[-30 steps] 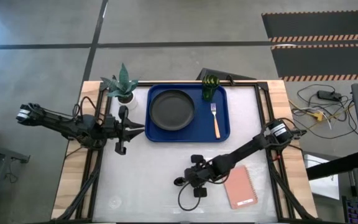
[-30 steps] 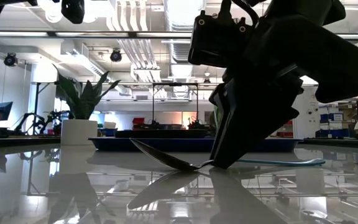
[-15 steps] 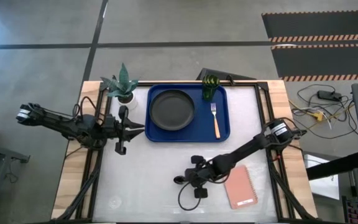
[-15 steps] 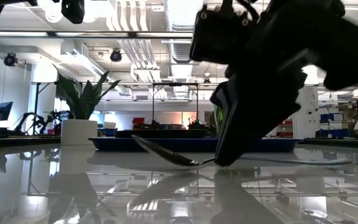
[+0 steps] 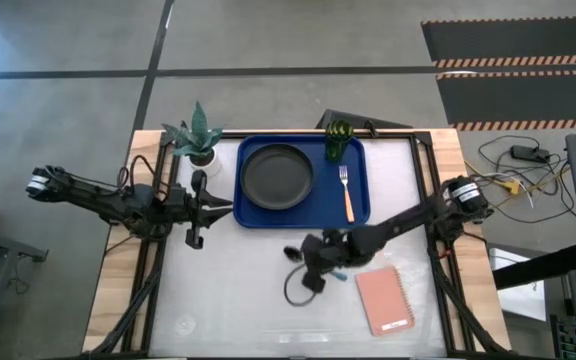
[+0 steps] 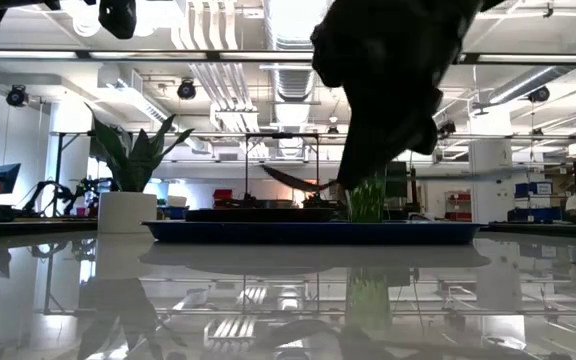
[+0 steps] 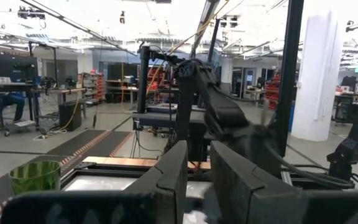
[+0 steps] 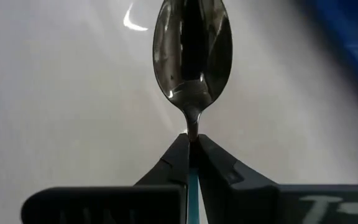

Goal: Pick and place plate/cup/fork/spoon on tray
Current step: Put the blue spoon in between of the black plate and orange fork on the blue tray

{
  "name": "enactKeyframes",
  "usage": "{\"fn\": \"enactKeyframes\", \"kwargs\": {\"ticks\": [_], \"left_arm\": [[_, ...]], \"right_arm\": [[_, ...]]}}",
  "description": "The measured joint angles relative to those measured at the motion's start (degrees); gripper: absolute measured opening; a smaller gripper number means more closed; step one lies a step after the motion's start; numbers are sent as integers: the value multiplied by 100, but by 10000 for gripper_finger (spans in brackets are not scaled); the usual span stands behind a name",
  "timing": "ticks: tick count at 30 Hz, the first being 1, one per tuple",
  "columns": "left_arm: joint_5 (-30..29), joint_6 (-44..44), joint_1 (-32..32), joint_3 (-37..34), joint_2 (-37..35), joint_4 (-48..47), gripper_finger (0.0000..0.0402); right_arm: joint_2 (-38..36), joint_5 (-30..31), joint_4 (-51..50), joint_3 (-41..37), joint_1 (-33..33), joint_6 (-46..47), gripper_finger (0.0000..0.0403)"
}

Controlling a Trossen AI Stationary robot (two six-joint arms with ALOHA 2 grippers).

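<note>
Polished steel shows between the right gripper [image 8: 191, 149] fingers: I have the spoon [image 8: 192, 53] pinched at its neck. It has left the table since a second ago, now airborne near the tray [image 5: 358, 212]. Only placement remains.

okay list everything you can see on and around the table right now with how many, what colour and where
tray: one, deep blue, far middle of the table
plate: one, black, on the tray's left part
cup: one, green, tray's far right corner
fork: one, orange handle, on the tray right of the plate
spoon: one, dark shiny bowl, lifted off the table near the tray's front edge
potted plant: one, green in a white pot, left of the tray
notebook: one, pink, near right of the table
left gripper: waits left of the tray
right gripper: shut on the spoon's neck
</note>
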Motion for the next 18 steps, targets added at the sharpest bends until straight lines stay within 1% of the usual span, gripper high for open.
{"fn": "enactKeyframes", "kwargs": {"ticks": [3,6,10,13,18], "left_arm": [[3,5,0,0,-1,-23,54],[13,18,-2,2,-6,-42,54],[13,20,0,2,-10,-37,54],[13,21,-1,2,-11,-51,54],[11,22,0,2,-24,-121,54]], "right_arm": [[-258,2,-292,0,-290,680,9],[-502,28,-693,4,-615,1556,9],[-693,222,-1409,4,-1013,2427,9],[-731,385,-1789,4,-1227,2795,9],[-607,671,-1819,5,-1557,2953,9]]}}
